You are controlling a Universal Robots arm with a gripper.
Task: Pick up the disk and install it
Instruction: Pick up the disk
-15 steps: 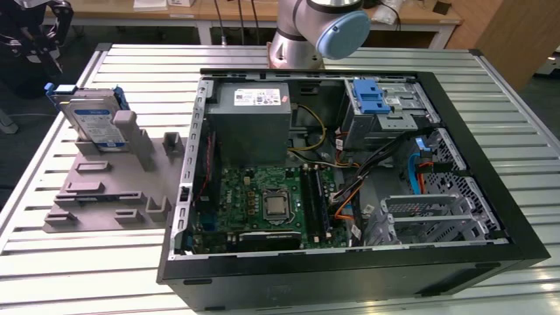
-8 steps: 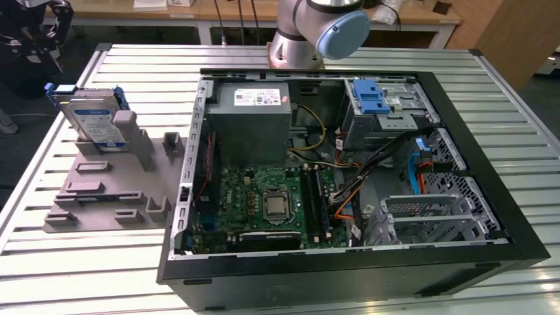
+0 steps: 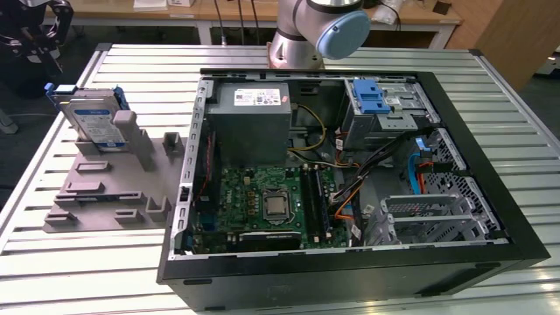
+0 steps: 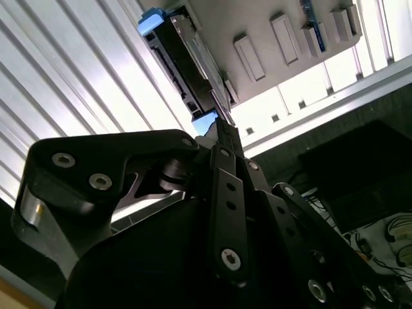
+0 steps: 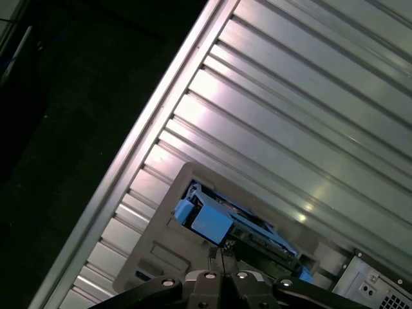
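While disk (image 3: 92, 121) stands upright in grey holder (image 3: 105, 197) | claw (image 5: 216, 252) near its blue frame | claw closed, empty

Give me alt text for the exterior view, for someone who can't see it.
The disk stands on edge in a grey holder on a slatted metal table, at the exterior view's left. Beside it, an open computer case shows its motherboard, with the arm's base beyond.
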